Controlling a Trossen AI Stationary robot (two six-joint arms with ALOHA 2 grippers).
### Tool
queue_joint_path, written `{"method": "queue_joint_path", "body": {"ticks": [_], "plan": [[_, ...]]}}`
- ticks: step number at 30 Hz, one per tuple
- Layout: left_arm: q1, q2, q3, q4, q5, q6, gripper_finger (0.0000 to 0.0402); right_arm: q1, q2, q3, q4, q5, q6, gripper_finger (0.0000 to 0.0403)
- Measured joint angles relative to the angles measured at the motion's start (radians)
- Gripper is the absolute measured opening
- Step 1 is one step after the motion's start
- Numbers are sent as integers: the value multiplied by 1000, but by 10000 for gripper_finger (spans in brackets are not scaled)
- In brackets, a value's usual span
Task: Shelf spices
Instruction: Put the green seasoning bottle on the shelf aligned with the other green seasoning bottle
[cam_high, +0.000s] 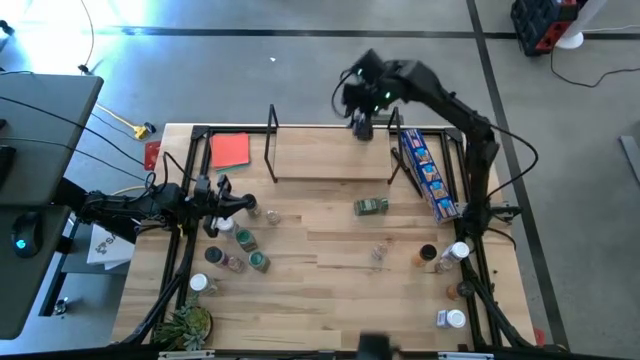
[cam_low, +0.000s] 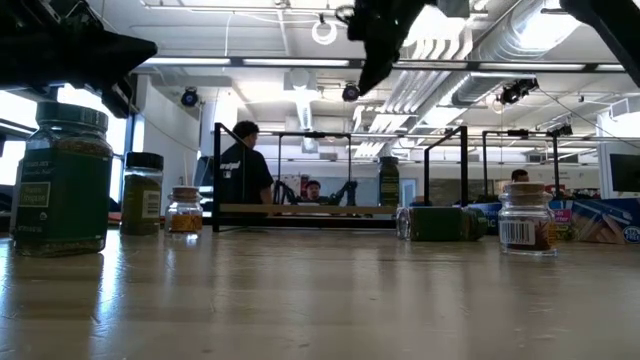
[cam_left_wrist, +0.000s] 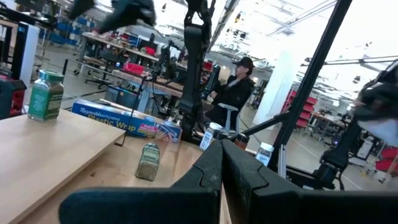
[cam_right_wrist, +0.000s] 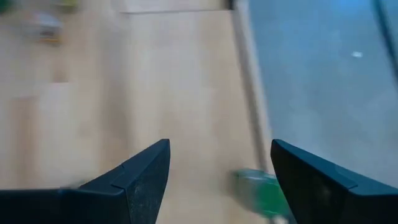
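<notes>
The shelf (cam_high: 330, 160) stands at the table's far side, a light board between black end frames. One green-capped jar (cam_low: 388, 182) stands upright on the board near its right end; it also shows in the left wrist view (cam_left_wrist: 45, 94). My right gripper (cam_high: 362, 125) hangs open well above that jar (cam_right_wrist: 260, 190), touching nothing. A green jar (cam_high: 371, 207) lies on its side on the table in front of the shelf. Several jars (cam_high: 245, 240) stand at the table's left, next to my left gripper (cam_high: 238, 203), which is shut (cam_left_wrist: 221, 168) and holds nothing.
A long blue package (cam_high: 428, 172) lies along the shelf's right end frame. A red-orange card (cam_high: 230, 150) lies left of the shelf. More jars (cam_high: 455, 252) stand by the right edge, and a small plant (cam_high: 190, 325) at the near left corner. People sit beyond the table (cam_low: 243, 165).
</notes>
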Motion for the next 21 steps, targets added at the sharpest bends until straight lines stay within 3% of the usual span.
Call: {"method": "queue_joint_path", "body": {"ticks": [3,7,10,14,21], "plan": [[0,0,0,0,1,25,0,127,-1,-20,-31,-8,79,273],[0,0,0,0,1,74,0,282,0,-149,-30,-6,192,273],[0,0,0,-1,19,101,0,362,0,-278,-1,73,310,270],[0,0,0,0,59,123,0,417,1,-424,-1,163,459,268],[0,0,0,-1,145,145,0,433,1,-608,23,196,624,267]]}}
